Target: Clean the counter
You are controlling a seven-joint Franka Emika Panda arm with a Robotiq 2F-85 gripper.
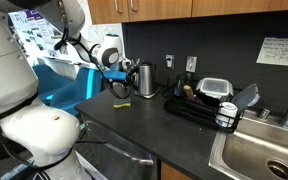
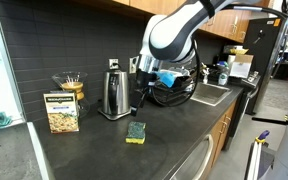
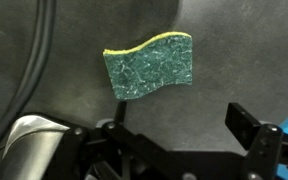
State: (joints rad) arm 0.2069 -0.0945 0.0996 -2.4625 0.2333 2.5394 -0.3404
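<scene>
The counter (image 1: pixel 134 125) is a wide dark matte top, seen in both exterior views (image 2: pixel 94 150) and filling the wrist view (image 3: pixel 224 60). A green sponge with a yellow underside (image 3: pixel 150 65) lies flat on it, in front of the kettle (image 2: pixel 136 132) (image 1: pixel 121 103). My gripper (image 3: pixel 184 135) is open and empty. It hovers above the counter next to the sponge without touching it, and it shows in both exterior views (image 1: pixel 119 72) (image 2: pixel 144 95).
A steel kettle (image 2: pixel 112 95) (image 1: pixel 145 78) stands just behind the sponge. A black dish rack (image 1: pixel 199 105) with containers and a steel sink (image 1: pixel 264 155) lie further along. A printed box (image 2: pixel 62 112) and a glass coffee maker (image 2: pixel 69 82) stand by the wall.
</scene>
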